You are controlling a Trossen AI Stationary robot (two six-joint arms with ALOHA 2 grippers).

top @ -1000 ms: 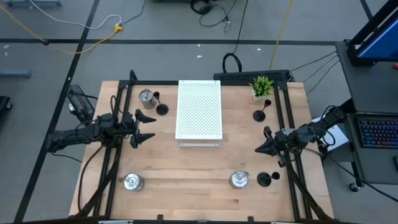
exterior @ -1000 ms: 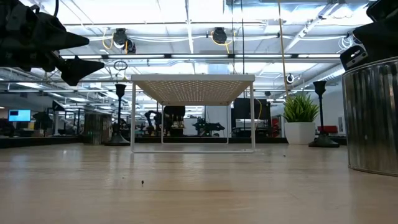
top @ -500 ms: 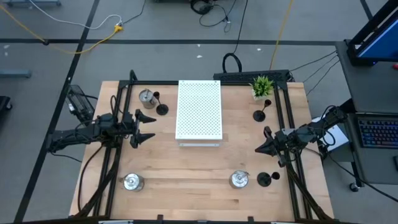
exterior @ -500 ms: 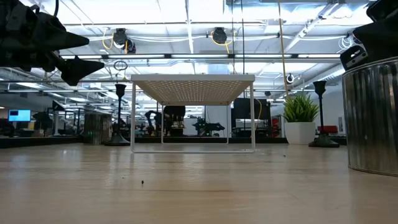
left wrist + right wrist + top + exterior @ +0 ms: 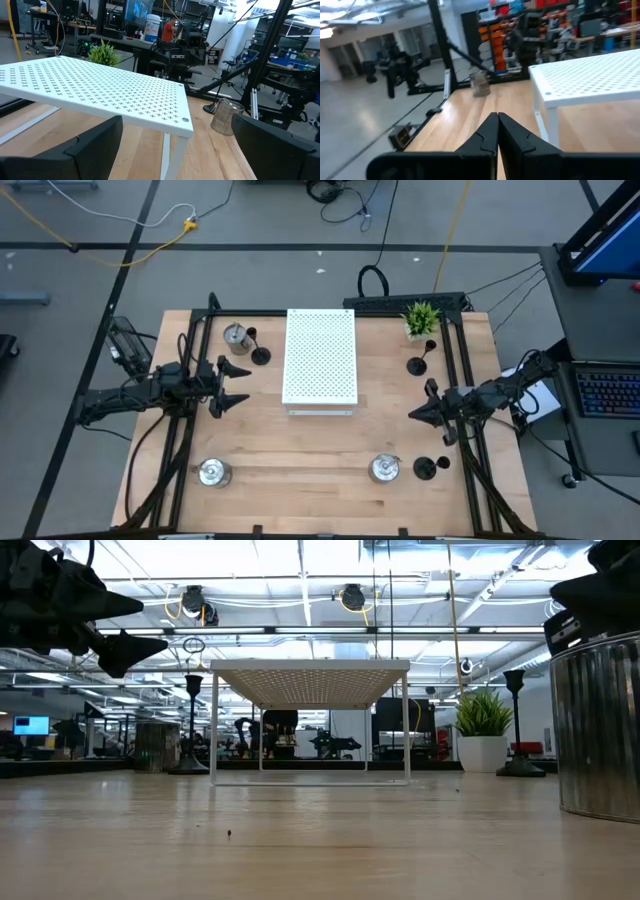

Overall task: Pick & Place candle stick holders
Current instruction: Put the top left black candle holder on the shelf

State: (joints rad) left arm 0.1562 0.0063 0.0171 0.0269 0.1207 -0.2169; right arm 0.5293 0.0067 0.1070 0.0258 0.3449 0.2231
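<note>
From the high view I find my left gripper [image 5: 236,384] spread and empty beside the white perforated rectangular board [image 5: 320,360], my right gripper [image 5: 414,416] pressed together, black stemmed holders at [image 5: 259,354], [image 5: 418,364] and [image 5: 425,468], and squat silver holders at [image 5: 235,336], [image 5: 212,472] and [image 5: 384,469]. The low view shows one silver holder [image 5: 597,730] close by. In the left wrist view I see another [image 5: 225,116] beyond the board; the right wrist view confirms touching fingertips [image 5: 489,131].

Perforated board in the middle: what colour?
White board, dotted all over with small holes; clearest in the high view.
</note>
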